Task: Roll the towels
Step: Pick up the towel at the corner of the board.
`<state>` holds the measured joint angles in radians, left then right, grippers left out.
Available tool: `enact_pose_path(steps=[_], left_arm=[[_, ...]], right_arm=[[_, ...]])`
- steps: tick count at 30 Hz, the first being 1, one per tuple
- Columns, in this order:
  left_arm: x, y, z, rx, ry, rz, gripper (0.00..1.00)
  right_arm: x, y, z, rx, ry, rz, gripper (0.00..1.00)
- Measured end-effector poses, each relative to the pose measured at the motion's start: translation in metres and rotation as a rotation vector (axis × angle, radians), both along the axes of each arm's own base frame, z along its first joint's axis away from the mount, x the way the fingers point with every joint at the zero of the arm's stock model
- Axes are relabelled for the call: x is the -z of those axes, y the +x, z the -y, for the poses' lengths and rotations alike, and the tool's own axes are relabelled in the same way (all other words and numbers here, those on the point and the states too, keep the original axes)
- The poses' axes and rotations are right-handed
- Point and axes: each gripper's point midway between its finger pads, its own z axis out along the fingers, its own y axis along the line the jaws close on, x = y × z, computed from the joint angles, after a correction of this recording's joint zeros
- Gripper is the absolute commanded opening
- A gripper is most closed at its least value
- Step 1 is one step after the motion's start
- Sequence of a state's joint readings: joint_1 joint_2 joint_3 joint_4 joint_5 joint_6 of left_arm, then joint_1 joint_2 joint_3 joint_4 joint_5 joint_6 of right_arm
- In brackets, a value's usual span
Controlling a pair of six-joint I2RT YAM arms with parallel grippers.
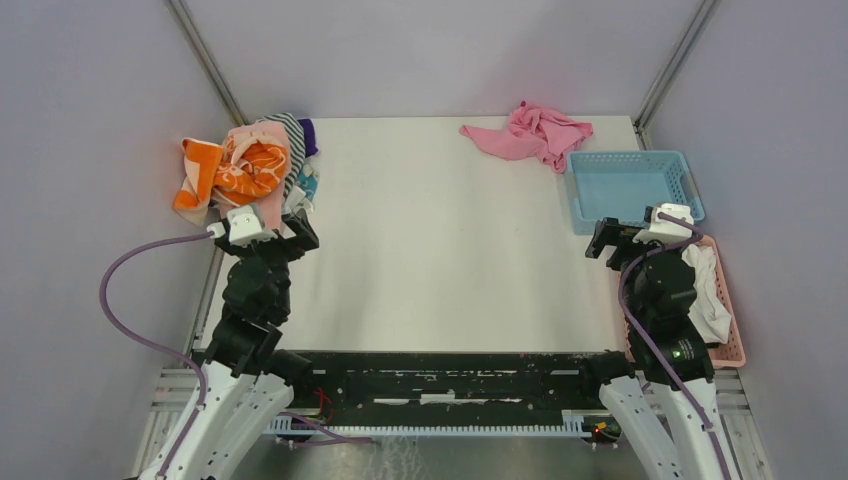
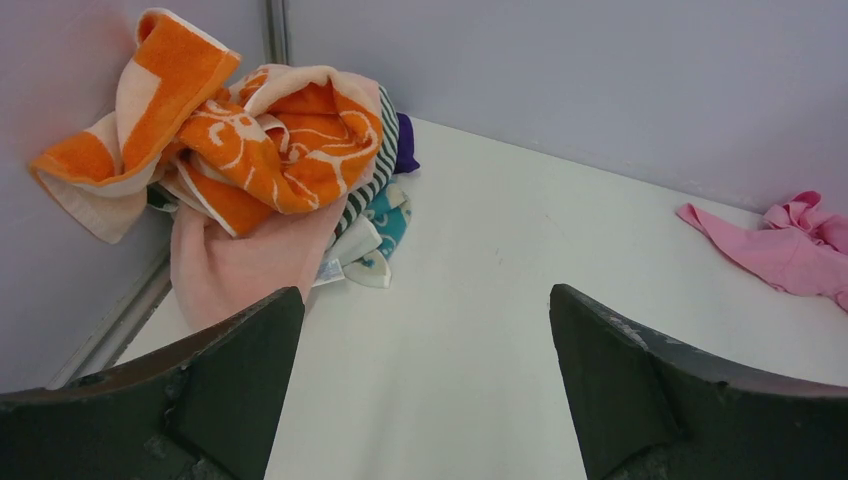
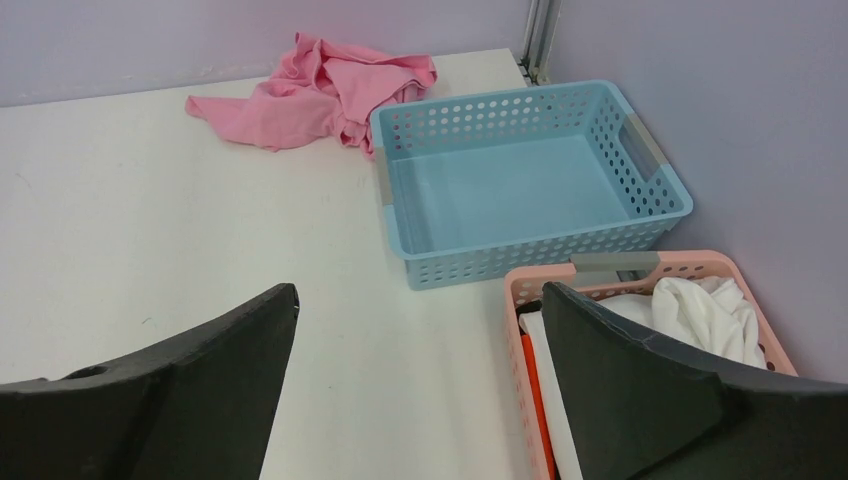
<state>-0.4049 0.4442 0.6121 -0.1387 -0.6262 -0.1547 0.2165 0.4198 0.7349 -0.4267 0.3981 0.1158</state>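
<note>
View: the top camera is looking down on the table [image 1: 440, 230]; clock directions are being read from the table's centre, with 12 o'clock at the far wall.
Pile: a heap of cloths is lying at 10 o'clock, against the left wall.
Orange towel [image 2: 270, 150]: it is lying crumpled on top of the pile, showing its white pattern and peach edge, and is leaning on the wall.
Pale pink towel [image 2: 240, 265]: it is hanging down the near side of the pile under the orange towel, with a white label showing at its edge.
Striped cloth [image 2: 365, 195]: it is peeking out beside the orange towel, above teal and purple pieces.
Pink cloth [image 1: 528, 133]: it is lying bunched at 1 o'clock, touching the blue basket.
Blue basket [image 3: 640, 165]: it is sitting at 2 o'clock.
Pink basket [image 3: 610, 272]: it is sitting at 4 o'clock, just beside the blue one, holding a white cloth [image 3: 700, 310].
Left gripper [image 2: 425, 300]: its jaws are standing wide and holding nothing; it is hovering over bare table near the pile.
Right gripper [image 3: 420, 292]: its jaws are standing wide and holding nothing; it is hovering near the two baskets.
</note>
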Motion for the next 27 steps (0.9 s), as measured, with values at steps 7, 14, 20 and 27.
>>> enact_pose_path(steps=[7, 14, 20, 27], left_arm=[[-0.002, -0.001, -0.001, -0.003, -0.005, 0.012, 0.99], [-0.003, 0.000, 0.000, 0.001, -0.006, 0.015, 0.99], [0.007, 0.010, 0.004, 0.001, 0.012, -0.027, 0.99], [0.019, 0.067, 0.012, -0.051, 0.079, -0.199, 0.99]], right_arm=[[0.001, 0.000, -0.001, -0.004, -0.001, 0.001, 1.00], [0.002, 0.000, -0.002, -0.011, -0.001, 0.002, 1.00], [0.002, 0.000, -0.003, -0.017, -0.001, 0.002, 1.00], [0.000, -0.002, -0.012, -0.067, 0.007, 0.013, 1.00]])
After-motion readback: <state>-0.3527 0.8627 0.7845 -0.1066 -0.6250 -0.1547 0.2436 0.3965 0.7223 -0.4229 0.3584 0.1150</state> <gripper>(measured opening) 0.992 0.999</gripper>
